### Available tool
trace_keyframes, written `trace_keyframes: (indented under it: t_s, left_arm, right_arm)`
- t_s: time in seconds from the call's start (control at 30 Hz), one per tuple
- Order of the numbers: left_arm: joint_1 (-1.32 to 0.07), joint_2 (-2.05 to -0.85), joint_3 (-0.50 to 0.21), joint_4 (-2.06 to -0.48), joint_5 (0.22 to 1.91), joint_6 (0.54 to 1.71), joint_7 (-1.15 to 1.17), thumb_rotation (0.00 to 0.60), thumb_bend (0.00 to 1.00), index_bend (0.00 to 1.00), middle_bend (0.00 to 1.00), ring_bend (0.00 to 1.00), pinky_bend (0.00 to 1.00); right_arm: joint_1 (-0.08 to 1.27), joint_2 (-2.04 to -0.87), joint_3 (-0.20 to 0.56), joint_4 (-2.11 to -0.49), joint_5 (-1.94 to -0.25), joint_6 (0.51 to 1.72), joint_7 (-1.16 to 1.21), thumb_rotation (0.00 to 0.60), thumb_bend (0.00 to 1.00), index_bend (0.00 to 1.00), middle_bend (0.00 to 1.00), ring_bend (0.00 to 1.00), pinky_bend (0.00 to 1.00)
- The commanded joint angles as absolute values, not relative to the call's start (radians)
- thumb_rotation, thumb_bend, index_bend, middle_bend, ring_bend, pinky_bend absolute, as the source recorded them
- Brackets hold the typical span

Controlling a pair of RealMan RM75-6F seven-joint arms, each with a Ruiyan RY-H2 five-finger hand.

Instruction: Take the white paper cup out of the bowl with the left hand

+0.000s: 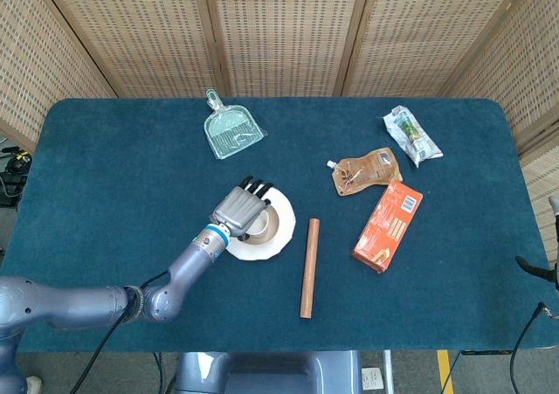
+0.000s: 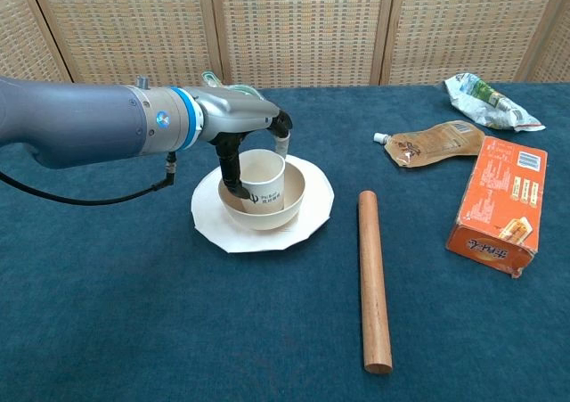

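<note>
My left hand is over the bowl, fingers arched above the one white paper cup, thumb down against the cup's left side inside the bowl. Other fingers reach over the cup's far rim; I can't tell if they actually touch it, so whether the cup is gripped is unclear. The cup stands upright in the bowl, and the bowl sits on one white plate. From the head view the left hand covers most of the cup; the bowl and plate show around it.

My right hand: only a dark sliver at the right edge of the head view, can't say it's the hand or how its fingers lie.

Other stuff on the blue table, one each: a wooden rolling pin lying just right of the plate, not touching; an orange box lying flat further right; a brown spout pouch behind the box; a crumpled snack bag at the far right; a clear green dustpan behind the plate, mostly hidden by my arm in the chest view.
</note>
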State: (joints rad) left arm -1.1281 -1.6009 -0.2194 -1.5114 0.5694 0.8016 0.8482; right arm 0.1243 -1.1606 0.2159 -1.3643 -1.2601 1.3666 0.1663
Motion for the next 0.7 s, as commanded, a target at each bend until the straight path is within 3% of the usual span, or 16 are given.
trace_keyframes:
  t_s: [0.03, 0.23, 0.5, 0.7]
  left_arm:
    - [-1.133, -1.596, -0.214, -1.518, 0.564, 0.812, 0.836, 0.6, 0.31, 0.4, 0.0, 0.0, 0.0]
    - [-1.128, -1.561, -0.211, -1.553, 0.583, 0.841, 0.807, 0.6, 0.31, 0.4, 0.0, 0.0, 0.0]
    - [-1.091, -1.429, -0.24, -1.674, 0.664, 0.922, 0.739, 0.6, 0.31, 0.4, 0.0, 0.0, 0.0]
    - [-1.035, -1.318, -0.2, -1.735, 0.724, 0.98, 0.726, 0.6, 0.31, 0.39, 0.0, 0.0, 0.0]
  right_arm:
    - [0.123, -1.161, 0.217, -1.364, -1.264, 1.374, 0.166, 0.6, 0.09, 0.0, 0.0, 0.0, 0.0]
    - [0.121, -1.162, 0.216, -1.366, -1.268, 1.38, 0.164, 0.6, 0.09, 0.0, 0.0, 0.0, 0.0]
    - [0.117, -1.159, 0.216, -1.374, -1.27, 1.391, 0.159, 0.6, 0.1, 0.0, 0.0, 0.0, 0.0]
    - [0.116, -1.156, 0.216, -1.382, -1.271, 1.391, 0.153, 0.6, 0.09, 0.0, 0.0, 0.0, 0.0]
